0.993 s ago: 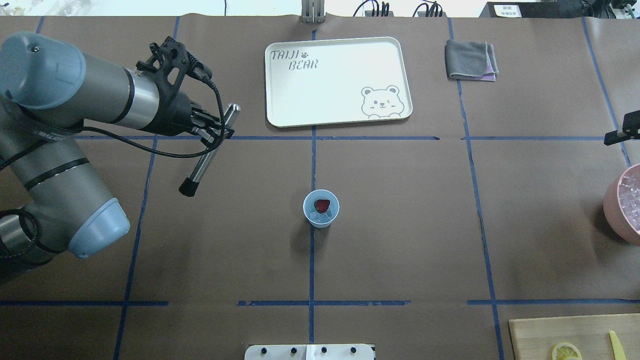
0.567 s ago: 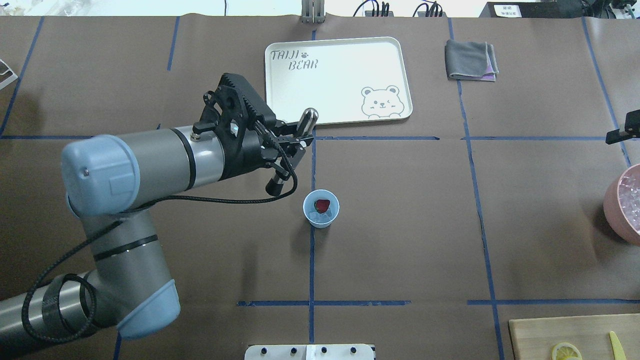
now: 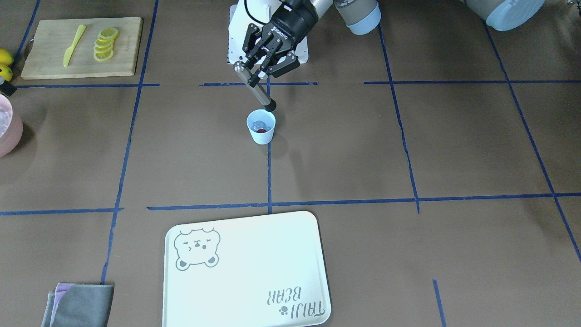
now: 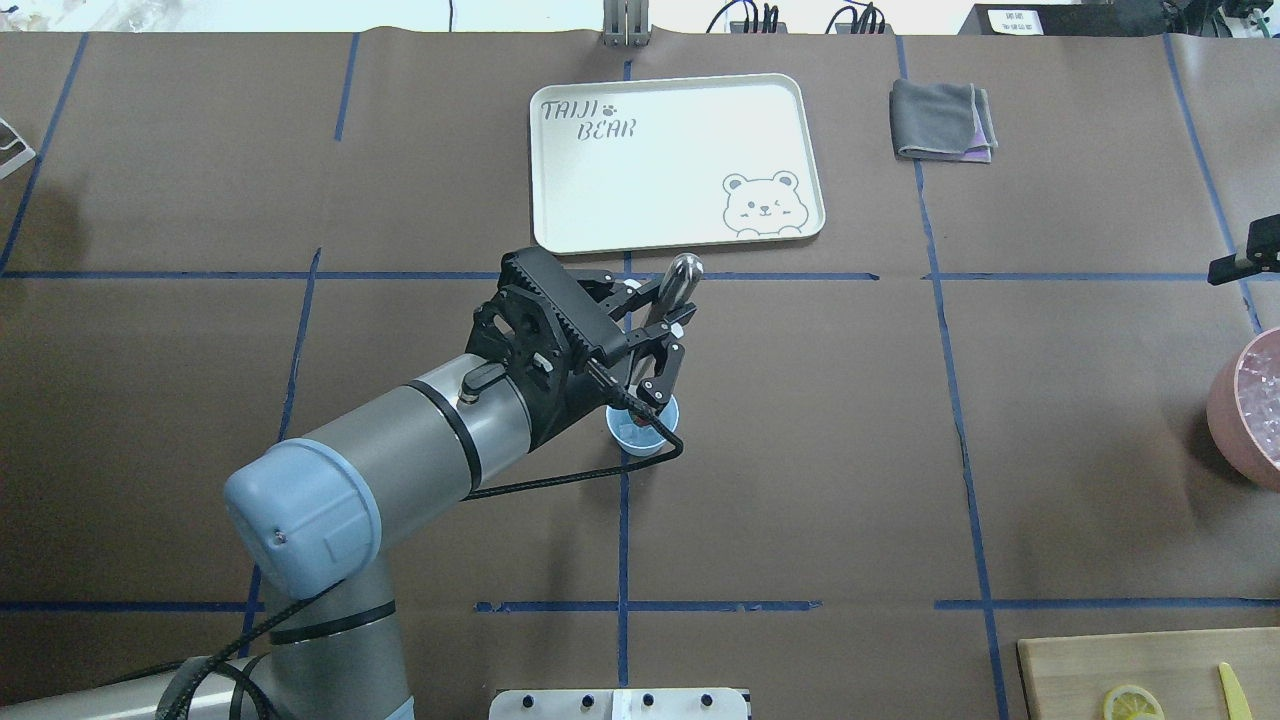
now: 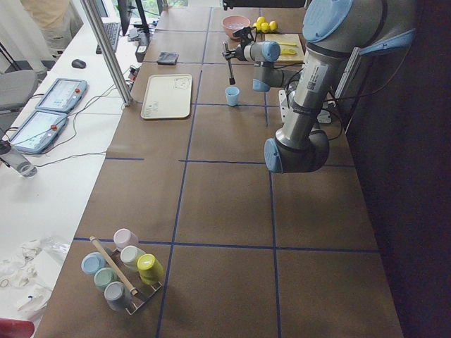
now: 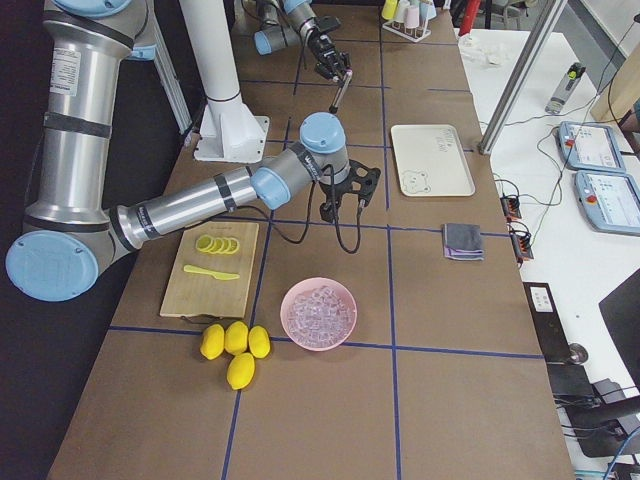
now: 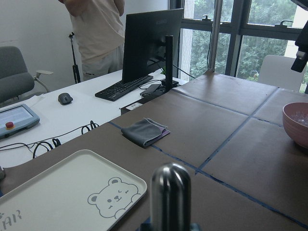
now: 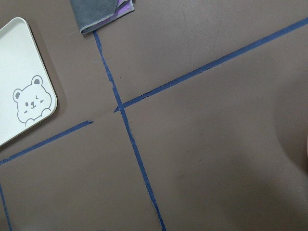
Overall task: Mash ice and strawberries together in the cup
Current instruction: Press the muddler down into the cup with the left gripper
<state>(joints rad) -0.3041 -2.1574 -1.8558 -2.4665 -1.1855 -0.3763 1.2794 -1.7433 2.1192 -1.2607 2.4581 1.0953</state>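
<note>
The left pincer (image 3: 258, 72) is gripping a tilted steel muddler (image 3: 263, 96), whose black tip is hanging just over the cup (image 3: 261, 134) beneath the pincer. The ice (image 3: 258, 123) and the strawberry (image 3: 262, 131) are lying inside the cup. The right pincer (image 6: 328, 205) is wide open.

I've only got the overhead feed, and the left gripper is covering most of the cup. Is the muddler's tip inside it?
Observer: No. The front-facing view shows the black tip of the muddler just above the cup, at its robot-side rim.
Operator: What's in the cup?
Observer: A clear chunk of ice with the red strawberry beside it.
Operator: Where's the right gripper?
Observer: The right-side view shows the right gripper over bare table between the cutting board and the tray, well away from the cup.
</note>
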